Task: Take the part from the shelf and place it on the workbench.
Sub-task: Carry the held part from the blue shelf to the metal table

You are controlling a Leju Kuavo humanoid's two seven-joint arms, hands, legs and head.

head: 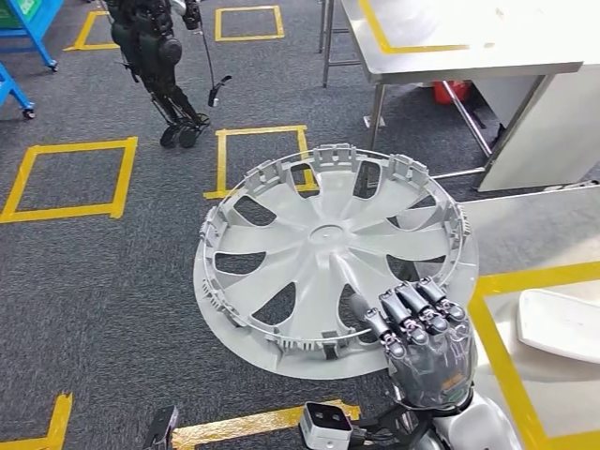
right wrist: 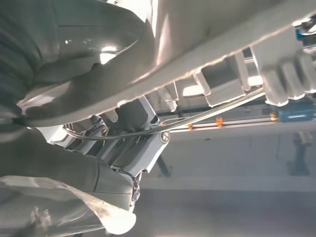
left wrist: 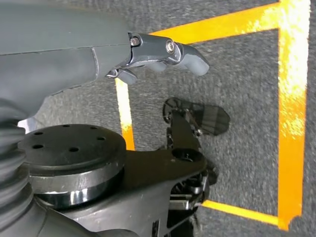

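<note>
While the robot stands on the grey carpet point(head: 106, 309), its right hand point(head: 417, 342) has the big silver wheel cover point(head: 325, 248) by the near rim, dark fingers point(head: 407, 314) curled over the edge from above. From the head view the cover sits tilted in the air, inner side up, so you can see the spokes and the clip tabs round the rim. It's over the floor, just beside the far left corner of a workbench point(head: 559, 375) that's outlined in yellow tape, and the cover's far right edge overlaps that corner. A white tray-like piece point(head: 559, 323) lies on that bench. Further back there's a steel table point(head: 453, 47), yellow tape squares point(head: 70, 178) on the carpet, a blue cart point(head: 28, 28) at the far left, and the legs of another dark robot point(head: 159, 66).

Left wrist view: the left hand point(left wrist: 149, 54) hangs over the carpet with nothing in it, a thick grey thumb point(left wrist: 188, 54) sticking straight out. Can't really tell how the other fingers sit. Orange-looking tape lines point(left wrist: 292, 98) run across the floor below.

Right wrist view: super close up on the cover's rim point(right wrist: 209, 64), with the clips point(right wrist: 283, 74) and the wire ring point(right wrist: 209, 111) running along it. The grey thumb point(right wrist: 74, 182) sits under the rim, so the rim is pinched between thumb and fingers.
</note>
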